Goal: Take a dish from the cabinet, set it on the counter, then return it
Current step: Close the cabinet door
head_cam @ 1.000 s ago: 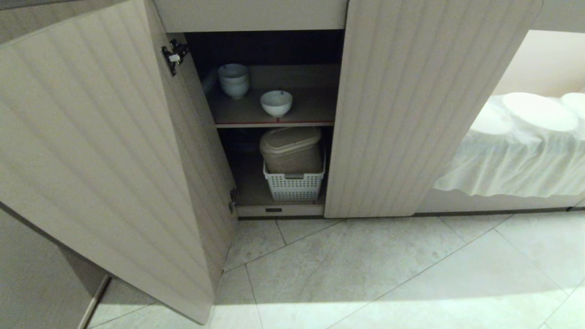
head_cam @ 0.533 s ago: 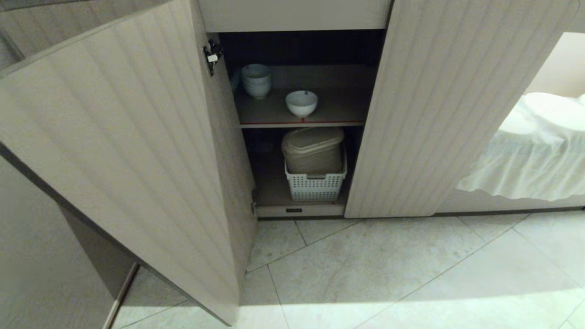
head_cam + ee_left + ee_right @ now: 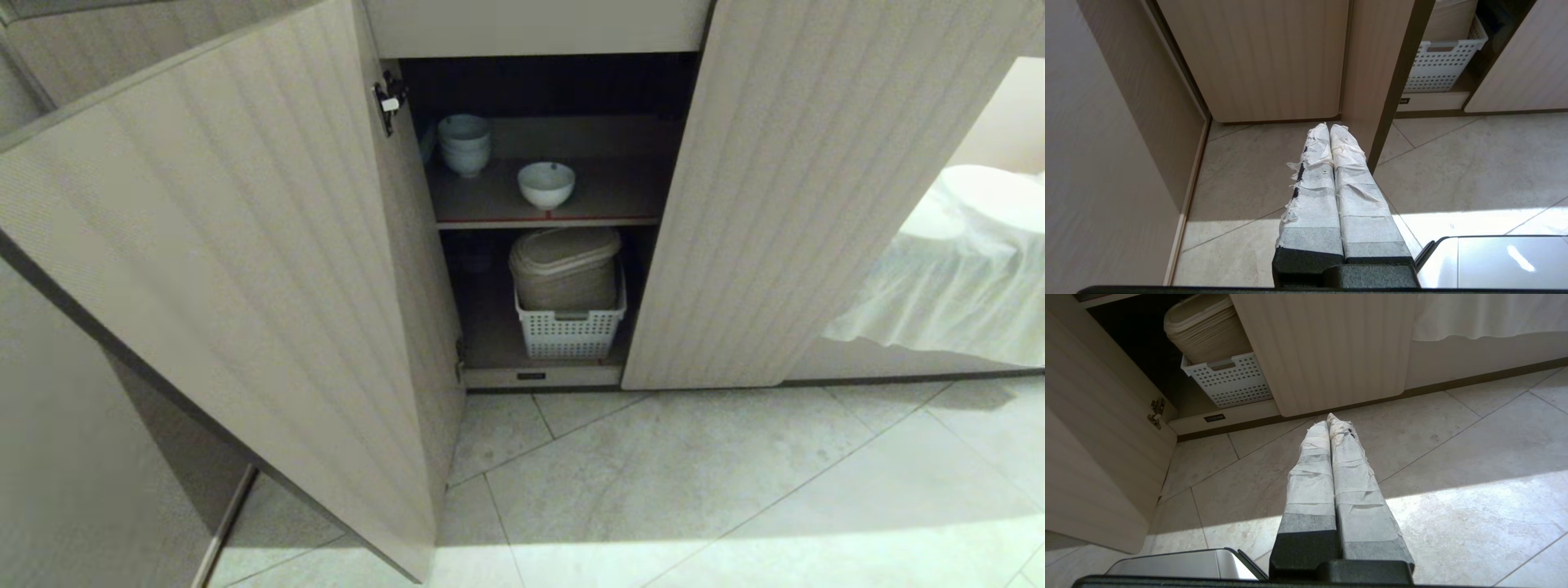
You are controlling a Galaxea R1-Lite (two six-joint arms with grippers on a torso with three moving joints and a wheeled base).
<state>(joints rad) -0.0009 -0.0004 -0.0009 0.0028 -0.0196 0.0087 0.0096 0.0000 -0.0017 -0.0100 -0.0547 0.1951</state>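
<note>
The dish point(image 3: 545, 184) stands upright on the upper shelf point(image 3: 620, 196) of the cabinet point(image 3: 816, 204), near the red-taped front edge and well apart from the stack of bowls point(image 3: 464, 144) deeper on the left. Below it, a white basket point(image 3: 570, 333) holds a beige lidded bin point(image 3: 565, 265). The right door is shut, the left door point(image 3: 245, 269) swung far out.

Neither arm shows in the head view. The left claw point(image 3: 1329, 127) hangs low over the floor tiles point(image 3: 735, 490) beside the edge of the left door, its taped fingers point(image 3: 1312, 196) pressed together and holding nothing. The right claw point(image 3: 1327, 420) hangs the same way in front of the right door, also together and empty.

I judge the step is the approach, with the dish not yet taken. To do it well, one claw should open before it enters the cabinet, come in level above the shelf, and pinch the near rim. The wall looks glossy, so perhaps slippery; the grip should be firm, and the lift straight before pulling out.
</note>
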